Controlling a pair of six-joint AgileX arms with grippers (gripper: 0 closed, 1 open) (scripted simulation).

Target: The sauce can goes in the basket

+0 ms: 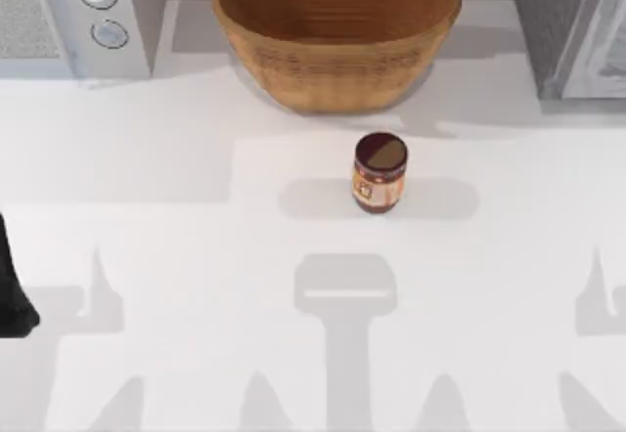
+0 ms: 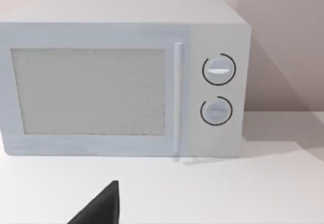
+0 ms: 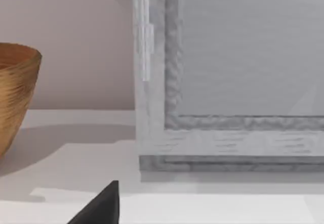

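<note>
The sauce can (image 1: 380, 173) stands upright near the middle of the white table; it is a small dark red-brown jar with a brown lid and an orange-yellow label. Behind it, at the back centre, sits the basket (image 1: 337, 31), a wide tan wicker bowl, and its side also appears in the right wrist view (image 3: 15, 97). My left arm (image 1: 12, 290) is parked at the left edge of the table, far from the can. A dark tip of the left gripper (image 2: 101, 209) points toward the microwave. A dark tip of the right gripper (image 3: 101, 209) hangs low over the table on the right.
A white microwave (image 1: 68, 17) with two round dials (image 2: 217, 89) stands at the back left. A grey appliance (image 1: 572, 26) with a framed door (image 3: 228, 82) stands at the back right, beside the basket. Open tabletop lies around the can.
</note>
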